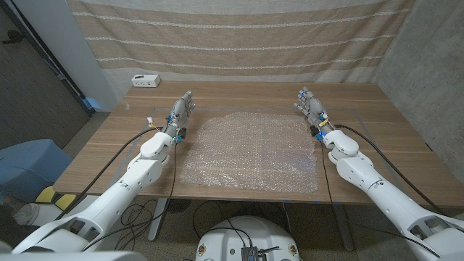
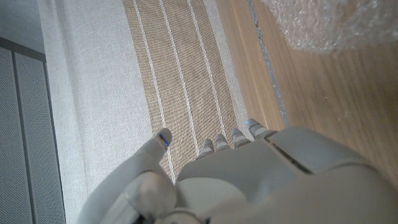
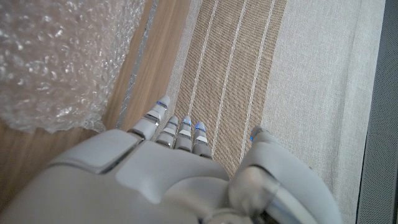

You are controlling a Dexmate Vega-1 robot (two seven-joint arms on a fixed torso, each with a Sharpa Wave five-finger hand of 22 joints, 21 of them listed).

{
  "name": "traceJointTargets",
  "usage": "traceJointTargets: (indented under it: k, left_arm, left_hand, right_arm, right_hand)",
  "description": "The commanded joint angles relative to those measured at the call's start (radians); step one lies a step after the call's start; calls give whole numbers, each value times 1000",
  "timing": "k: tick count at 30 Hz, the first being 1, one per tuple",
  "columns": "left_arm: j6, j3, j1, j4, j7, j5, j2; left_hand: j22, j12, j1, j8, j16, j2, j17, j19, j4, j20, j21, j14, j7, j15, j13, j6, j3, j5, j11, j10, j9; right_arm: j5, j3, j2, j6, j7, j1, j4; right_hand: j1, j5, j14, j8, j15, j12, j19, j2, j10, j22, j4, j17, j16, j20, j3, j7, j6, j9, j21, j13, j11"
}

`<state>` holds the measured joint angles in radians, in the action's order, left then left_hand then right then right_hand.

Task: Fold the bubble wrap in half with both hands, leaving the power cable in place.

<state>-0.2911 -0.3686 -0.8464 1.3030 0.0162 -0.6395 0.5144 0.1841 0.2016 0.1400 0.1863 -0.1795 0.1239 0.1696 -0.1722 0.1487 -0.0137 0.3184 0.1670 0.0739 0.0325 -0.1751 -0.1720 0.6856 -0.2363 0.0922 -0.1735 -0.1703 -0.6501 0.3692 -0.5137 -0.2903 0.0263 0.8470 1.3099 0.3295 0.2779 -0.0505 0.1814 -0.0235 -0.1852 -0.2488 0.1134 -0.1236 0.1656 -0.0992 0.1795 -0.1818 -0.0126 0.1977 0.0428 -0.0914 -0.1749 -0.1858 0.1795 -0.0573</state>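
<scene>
A clear sheet of bubble wrap [image 1: 250, 151] lies spread out in the middle of the wooden table [image 1: 384, 138], reaching its near edge. My left hand [image 1: 181, 112] stands beside the sheet's far left corner, fingers straight and apart, holding nothing. My right hand [image 1: 310, 105] stands beside the far right corner the same way, holding nothing. The left wrist view has a corner of the bubble wrap [image 2: 323, 25] beyond my left hand [image 2: 249, 180]. In the right wrist view the bubble wrap [image 3: 56, 62] lies beside my right hand [image 3: 155, 174]. I see no power cable on the table.
A small white box [image 1: 146, 80] sits at the table's far left corner. A striped curtain [image 1: 239, 32] hangs behind the table. Black cables [image 1: 377, 156] run along both arms. Bare wood lies on either side of the sheet.
</scene>
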Motion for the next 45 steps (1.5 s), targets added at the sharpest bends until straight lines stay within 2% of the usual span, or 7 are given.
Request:
traceJointTargets:
  k: [1, 5, 9, 12, 20, 38, 45]
  left_arm:
    - [-28, -20, 6, 8, -64, 105, 26]
    - [-34, -49, 23, 16, -108, 218, 59]
    - [-33, -80, 47, 19, -120, 313, 91]
    - [-23, -103, 63, 28, -137, 389, 114]
    - [-40, -162, 122, 11, -92, 526, 160]
    - [-46, -269, 234, 9, -18, 774, 212]
    - [-84, -288, 269, -32, 16, 798, 208]
  left_hand:
    - [5, 16, 13, 17, -9, 53, -2, -33, -9, 15, 6, 151, 11, 11, -4, -59, -14, 44, 1, -95, -3]
    - [5, 25, 26, 24, -11, 54, -2, -11, -24, 27, 9, 118, -4, -9, -5, 1, -17, 57, 2, -48, -5]
    - [5, 29, 38, 25, -14, 57, -2, 17, -33, 27, 15, 84, -14, -25, -5, 41, -16, 60, -28, -15, -6]
    - [5, 31, 43, 27, -15, 58, -2, 28, -37, 26, 17, 72, -16, -26, -5, 60, -15, 60, -23, 0, -6]
    - [4, 28, 69, 26, -11, 74, -2, 37, -50, 34, 15, 53, -22, -40, -6, 96, 6, 55, -45, 20, -6]
    - [4, 34, 108, 26, -9, 63, -2, 58, -83, 23, 14, 22, -20, -29, -5, 156, 22, 54, -59, 77, -7]
    - [4, 44, 151, 41, -15, 66, -2, 104, -115, 26, 23, -42, -37, -21, -5, 273, 37, 51, -59, 158, -8]
  right_arm:
    - [4, -4, -16, 24, -27, 24, 44]
    - [13, -3, -25, 28, -39, 35, 61]
    - [18, -5, -32, 31, -51, 48, 80]
    - [28, -6, -38, 31, -65, 59, 97]
    - [54, -12, -69, 41, -100, 97, 164]
    - [166, -46, -215, 176, -238, 224, 431]
    - [195, -76, -280, 271, -298, 292, 549]
  right_hand:
    - [21, 8, -11, 4, -27, -5, -5, 2, -7, 4, 15, 1, -8, 26, 14, 4, -5, -3, -5, 4, -18]
    - [33, 7, -18, 6, -33, -6, -7, 5, -11, 4, 26, 0, -10, 32, 20, 5, -8, -3, -6, 4, -24]
    - [48, 5, -23, 8, -37, -8, -10, 9, -18, 4, 39, 0, -11, 38, 28, 9, -14, -3, -7, 4, -22]
    - [57, 4, -27, 9, -37, -9, -14, 11, -22, 5, 47, -1, -12, 38, 33, 11, -18, -3, -8, 4, -20]
    - [96, -4, -38, 11, -45, -12, -19, 10, -38, 4, 83, -2, -12, 40, 50, 12, -26, -3, -8, 4, -27]
    - [158, -24, -66, 11, -61, -11, -38, 6, -51, 5, 144, -2, -16, 59, 77, 7, -38, -3, -13, 4, -34]
    - [173, -32, -84, 11, -70, -11, -48, 7, -55, 5, 159, -1, -20, 72, 85, 5, -39, -4, -16, 4, -33]
